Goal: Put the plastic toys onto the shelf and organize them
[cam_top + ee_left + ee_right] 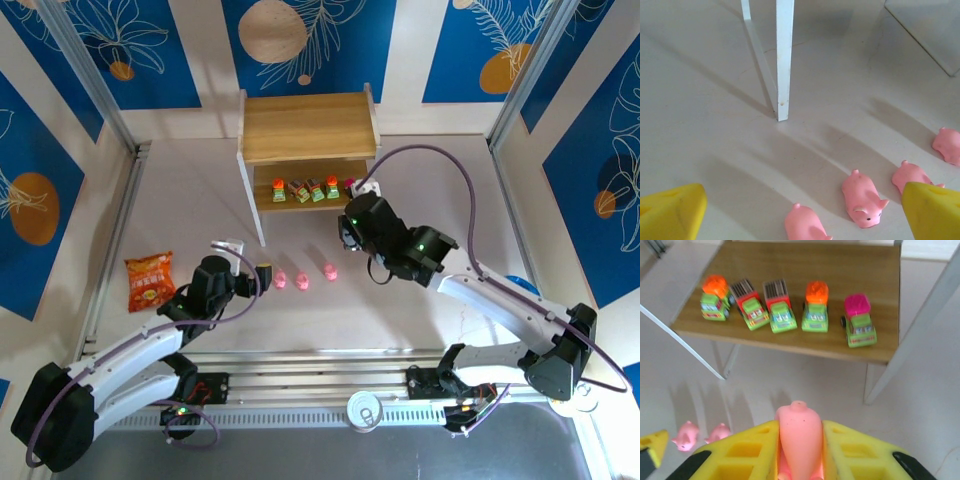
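The shelf stands at the back of the table. Several blocky toys sit in a row on its lower board, the pink-topped one at the right end. My right gripper is shut on a pink pig, held in front of the lower tier, and in the top view this gripper hovers just before the shelf's right leg. Several pink pigs lie on the table. My left gripper stands open low over them, nothing between its yellow fingers.
An orange snack bag lies at the left of the table. A white shelf leg stands ahead of my left gripper. A round tin sits on the rail between the arm bases. A blue object's edge peeks out behind the right arm.
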`<control>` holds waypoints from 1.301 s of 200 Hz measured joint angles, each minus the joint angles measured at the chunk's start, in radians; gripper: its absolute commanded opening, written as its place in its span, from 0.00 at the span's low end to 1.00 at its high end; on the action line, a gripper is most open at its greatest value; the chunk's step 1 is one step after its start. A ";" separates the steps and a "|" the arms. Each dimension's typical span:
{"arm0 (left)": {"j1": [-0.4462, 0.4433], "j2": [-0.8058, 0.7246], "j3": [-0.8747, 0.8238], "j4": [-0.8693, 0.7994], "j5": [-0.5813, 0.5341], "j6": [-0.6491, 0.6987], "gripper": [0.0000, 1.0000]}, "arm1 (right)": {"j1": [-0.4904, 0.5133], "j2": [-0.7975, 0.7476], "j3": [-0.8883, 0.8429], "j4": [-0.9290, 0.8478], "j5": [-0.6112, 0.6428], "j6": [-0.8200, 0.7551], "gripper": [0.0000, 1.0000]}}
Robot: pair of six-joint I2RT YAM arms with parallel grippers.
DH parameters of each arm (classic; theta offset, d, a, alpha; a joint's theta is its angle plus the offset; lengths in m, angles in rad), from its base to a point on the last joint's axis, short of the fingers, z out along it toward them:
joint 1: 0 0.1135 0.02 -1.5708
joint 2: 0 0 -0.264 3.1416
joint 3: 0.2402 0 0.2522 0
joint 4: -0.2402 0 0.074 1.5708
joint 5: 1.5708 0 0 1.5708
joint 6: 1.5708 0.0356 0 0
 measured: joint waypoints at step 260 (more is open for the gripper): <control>0.000 0.011 -0.001 0.007 0.019 0.003 1.00 | -0.259 0.544 0.955 -0.409 -0.079 -0.205 0.24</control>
